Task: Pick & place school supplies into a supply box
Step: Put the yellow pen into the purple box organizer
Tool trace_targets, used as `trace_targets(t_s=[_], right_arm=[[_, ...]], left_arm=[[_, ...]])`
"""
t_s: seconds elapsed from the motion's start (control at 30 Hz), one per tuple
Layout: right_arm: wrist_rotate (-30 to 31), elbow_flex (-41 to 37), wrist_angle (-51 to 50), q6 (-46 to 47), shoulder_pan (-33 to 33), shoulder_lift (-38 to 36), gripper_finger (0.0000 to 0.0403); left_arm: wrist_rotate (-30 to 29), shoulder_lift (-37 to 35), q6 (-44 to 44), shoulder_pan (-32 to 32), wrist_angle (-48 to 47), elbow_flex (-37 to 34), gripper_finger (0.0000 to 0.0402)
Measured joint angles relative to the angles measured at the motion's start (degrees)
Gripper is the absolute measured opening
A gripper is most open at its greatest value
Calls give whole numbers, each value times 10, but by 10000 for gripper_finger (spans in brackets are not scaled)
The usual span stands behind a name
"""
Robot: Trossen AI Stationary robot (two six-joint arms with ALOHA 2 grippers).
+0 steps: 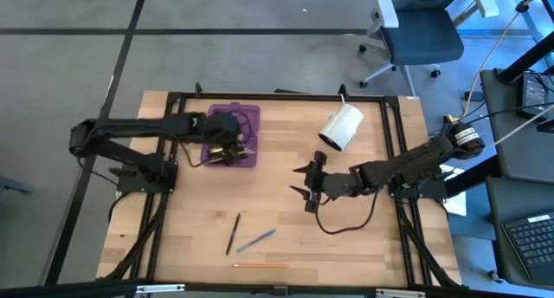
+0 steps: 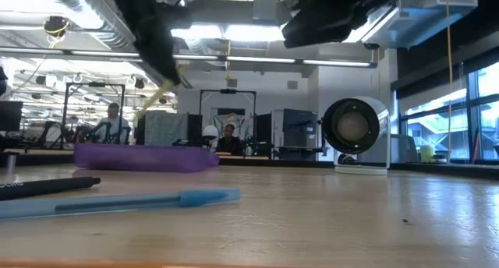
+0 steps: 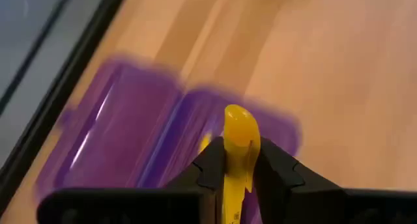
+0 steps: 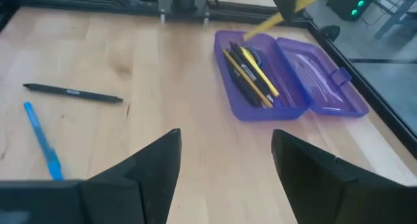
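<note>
A thin yellow pen [image 3: 238, 152] is being gripped between the two dark fingers of the left gripper [image 3: 238, 175], which is being held above the small translucent purple plastic supply box [image 1: 232, 135] near the far left part of the wooden table [image 1: 286, 220]. In the right wrist view the yellow pen is being carried tilted over the box's far end, clear of the tray. The box is lying open, its hinged lid [image 4: 326, 71] folded flat beside the tray, and several thin pens and pencils in black and yellow [image 4: 251, 74] are lying lengthwise inside the tray.

The right gripper [image 1: 309, 187] is being held over the middle of the table, well apart from the box, with its fingers [image 4: 156, 165] spread wide and nothing between them.

Three supplies are lying on the bare wood near the front of the table: a thin black pen [image 1: 233, 232], a light blue pen [image 1: 256, 240] just beside it, and a slim orange pencil [image 1: 260, 266] closest to the front edge. None of them is being touched by either gripper.

A white cylindrical roll [image 1: 341, 127] is lying on its side towards the far right part of the table.
</note>
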Motion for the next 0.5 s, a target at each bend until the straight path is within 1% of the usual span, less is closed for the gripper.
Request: trace_targets(t_s=[0.1, 0.13, 0.2, 0.33, 0.4, 0.5], right_arm=[[0, 0, -4, 1, -3, 0, 242], [0, 0, -4, 1, -3, 0, 242], [-4, 0, -4, 2, -3, 0, 242], [-38, 0, -4, 30, -3, 0, 242], [-57, 0, -11, 43, -3, 0, 242], [-75, 0, -19, 61, -3, 0, 242]], left_arm=[[8, 41, -5, 23, -122, 56, 45], [15, 56, -3, 30, -146, 70, 45], [30, 90, 11, 43, -175, 92, 46], [61, 162, 40, 63, -209, 122, 46], [65, 196, 59, 68, -228, 129, 46], [64, 236, 76, 71, -225, 139, 48]])
